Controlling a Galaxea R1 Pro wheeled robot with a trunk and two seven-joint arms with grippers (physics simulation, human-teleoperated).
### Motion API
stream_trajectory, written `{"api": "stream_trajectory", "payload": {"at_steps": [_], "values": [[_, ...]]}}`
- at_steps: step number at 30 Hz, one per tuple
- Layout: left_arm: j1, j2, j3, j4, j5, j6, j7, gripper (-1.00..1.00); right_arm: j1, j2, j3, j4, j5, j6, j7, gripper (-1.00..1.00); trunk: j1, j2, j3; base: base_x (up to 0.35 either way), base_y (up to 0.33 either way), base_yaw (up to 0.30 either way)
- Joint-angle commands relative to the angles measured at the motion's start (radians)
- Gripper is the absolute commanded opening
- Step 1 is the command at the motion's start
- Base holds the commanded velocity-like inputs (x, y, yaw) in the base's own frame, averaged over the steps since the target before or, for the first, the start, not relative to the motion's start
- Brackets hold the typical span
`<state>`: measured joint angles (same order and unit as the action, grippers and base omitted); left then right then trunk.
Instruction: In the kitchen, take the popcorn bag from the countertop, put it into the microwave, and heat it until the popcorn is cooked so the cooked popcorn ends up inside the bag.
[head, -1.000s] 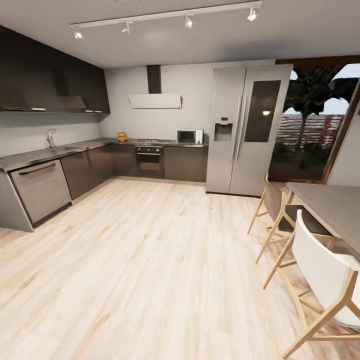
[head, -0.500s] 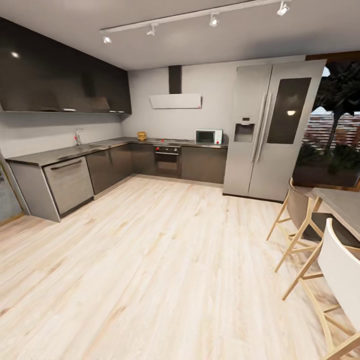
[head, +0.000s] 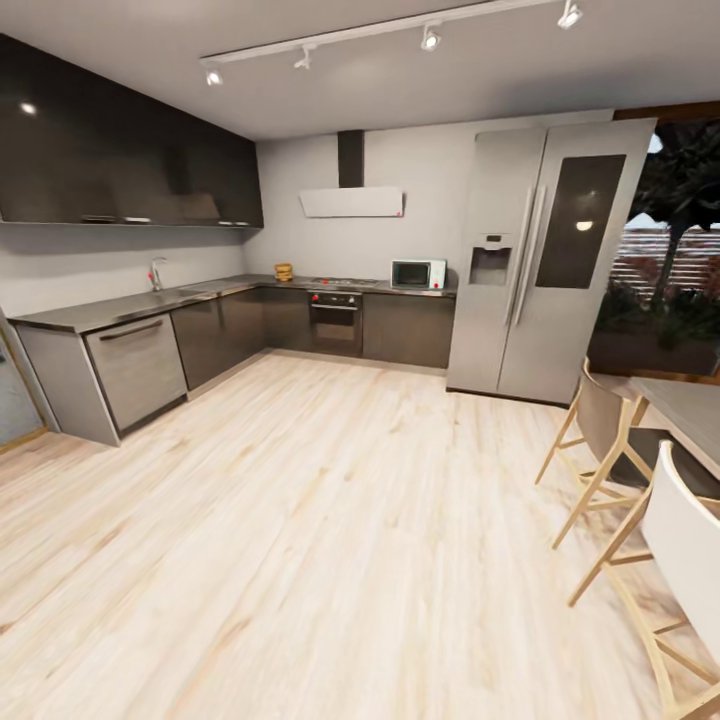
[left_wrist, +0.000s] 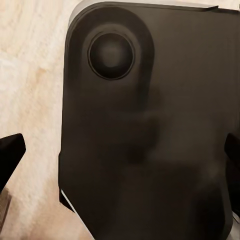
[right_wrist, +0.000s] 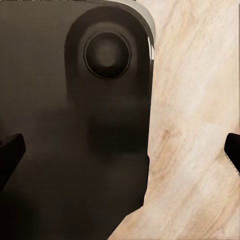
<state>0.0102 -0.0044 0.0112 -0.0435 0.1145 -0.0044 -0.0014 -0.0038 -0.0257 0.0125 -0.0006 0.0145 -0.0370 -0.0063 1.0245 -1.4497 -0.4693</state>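
Head view: the boxy microwave (head: 418, 273) with its dark glass door sits far off on the glossy grey countertop (head: 130, 304), right beside the brushed-steel fridge (head: 545, 250), and the small tan popcorn bag (head: 284, 271) is further along past the gas hob (head: 342, 282). Left wrist view: left gripper (left_wrist: 122, 155) is spread wide, dark fingertips at both edges, over the robot's smooth black rounded base (left_wrist: 150, 125) and pale wood-grain floor (left_wrist: 30, 75). Right wrist view: right gripper (right_wrist: 122, 152) is spread the same way
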Motion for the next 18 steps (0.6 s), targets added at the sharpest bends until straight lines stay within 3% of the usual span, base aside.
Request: {"api": "stream_trajectory", "payload": {"at_steps": [1,18], "values": [[0.001,0.000,0.000,-0.002,0.010,0.000,0.000,1.00,-0.001,0.000,0.001,0.001,0.001,-0.003,0.000,1.00,0.001,0.000,-0.001,0.296,0.000,0.000],[0.001,0.000,0.001,0.000,0.020,0.003,0.001,1.00,0.000,0.007,0.000,0.001,-0.007,0.000,-0.001,1.00,0.001,0.000,-0.001,0.323,0.000,0.000]]}}
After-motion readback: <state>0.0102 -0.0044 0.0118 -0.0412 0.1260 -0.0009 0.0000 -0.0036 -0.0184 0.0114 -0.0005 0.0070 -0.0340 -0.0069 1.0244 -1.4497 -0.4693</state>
